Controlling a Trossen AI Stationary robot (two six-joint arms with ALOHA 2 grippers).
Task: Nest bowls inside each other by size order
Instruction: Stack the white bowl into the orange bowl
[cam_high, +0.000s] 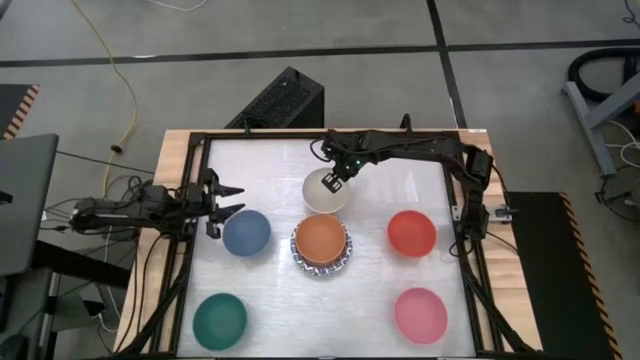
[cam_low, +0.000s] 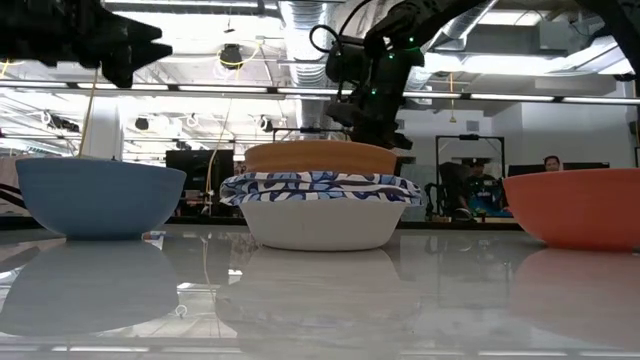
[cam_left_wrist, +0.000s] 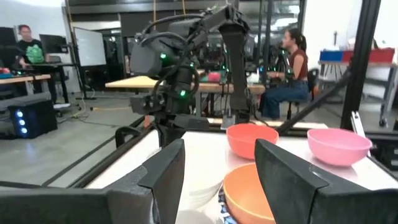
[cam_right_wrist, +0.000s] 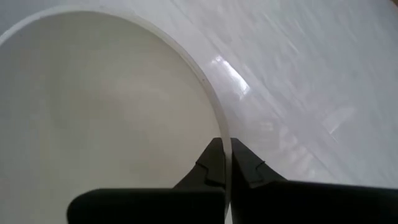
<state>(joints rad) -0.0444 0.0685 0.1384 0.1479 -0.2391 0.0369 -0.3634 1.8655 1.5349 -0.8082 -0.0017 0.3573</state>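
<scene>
Green bowl (cam_high: 220, 317) and pink bowl (cam_high: 421, 314) sit along the lower edge of the high view, lower left and lower right of the white counter (cam_high: 270, 160), both untouched. One row up stand the slate-blue bowl (cam_high: 246, 232) at centre left, the red bowl (cam_high: 412, 232) at centre right, and between them the stack: an orange bowl (cam_high: 320, 239) already seated in the blue-and-white patterned bowls (cam_high: 321, 262), whose rim shows all round it; how many patterned ones lie under it I cannot tell. What the coming move turns on is just above that stack in the frame: the cream bowl (cam_high: 326, 190), with the right hand (cam_high: 336, 182) pinched on its rim, one finger inside the wall and one outside, as the right wrist view shows. From that hand the stack lies directly toward the bottom of the frame and close by, nearly touching the cream bowl's edge, so the right arm is plainly the nearer one for any nesting there. By my judgement the cream bowl looks about as wide as the orange one, so fit is uncertain. Left hand (cam_high: 225, 201) waits at the left edge beside the slate-blue bowl, fingers apart, holding nothing
</scene>
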